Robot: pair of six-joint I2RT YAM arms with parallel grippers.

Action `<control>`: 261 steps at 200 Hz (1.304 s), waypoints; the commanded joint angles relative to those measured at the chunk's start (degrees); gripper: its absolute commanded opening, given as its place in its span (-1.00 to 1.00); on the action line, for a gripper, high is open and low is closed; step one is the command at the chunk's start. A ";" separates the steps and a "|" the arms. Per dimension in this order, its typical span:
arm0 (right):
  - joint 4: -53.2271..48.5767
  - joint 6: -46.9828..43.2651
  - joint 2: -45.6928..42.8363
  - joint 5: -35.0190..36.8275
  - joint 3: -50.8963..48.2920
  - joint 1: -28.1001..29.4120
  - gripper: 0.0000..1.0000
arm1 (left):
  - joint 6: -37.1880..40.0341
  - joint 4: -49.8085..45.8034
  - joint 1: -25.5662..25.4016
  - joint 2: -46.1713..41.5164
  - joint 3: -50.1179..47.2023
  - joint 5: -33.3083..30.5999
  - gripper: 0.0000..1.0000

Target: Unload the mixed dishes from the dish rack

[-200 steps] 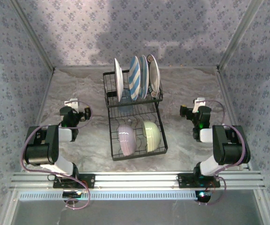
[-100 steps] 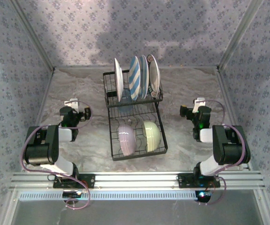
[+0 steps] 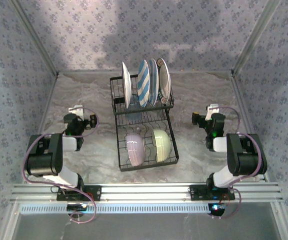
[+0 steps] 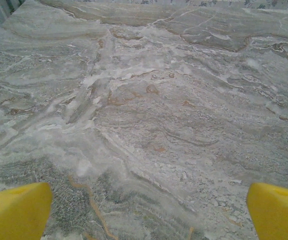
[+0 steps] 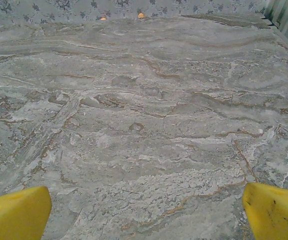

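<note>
Well apart: dish rack (image 3: 144,113) and jaws.

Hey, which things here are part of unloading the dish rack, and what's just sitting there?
Part of the job: dish rack, white plate, striped plate, cream plate, lavender bowl, yellow-green bowl.
Just surroundings: marble table, patterned walls, aluminium rail.

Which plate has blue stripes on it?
The striped plate, second from the left in the dish rack; the white plate beside it is plain.
</note>
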 commanded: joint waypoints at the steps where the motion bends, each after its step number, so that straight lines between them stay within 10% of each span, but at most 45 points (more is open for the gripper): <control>1: 0.36 -0.23 0.39 -0.73 -0.06 0.07 0.99 | -0.69 1.12 0.43 -0.40 0.70 -1.08 0.99; 58: 1.45 0.37 0.03 -3.34 -0.56 -1.37 0.99 | -0.91 1.13 0.44 -2.47 -0.19 -1.84 0.99; 112: -8.48 0.85 -17.47 2.62 -1.48 -0.01 0.99 | -2.19 -24.77 -0.72 -15.95 7.32 -9.68 0.99; 159: -21.99 38.93 -30.78 12.32 -0.28 -6.40 0.99 | -15.83 -45.42 -2.27 -25.50 15.43 -19.89 0.99; 188: -13.10 51.17 -34.50 -1.86 -4.22 -16.42 0.99 | -21.18 -53.93 -2.44 -32.06 18.62 -16.32 0.99; 261: -57.66 37.33 -35.46 3.64 23.02 -5.53 0.99 | -22.24 -73.18 -3.57 -37.00 29.77 3.19 0.98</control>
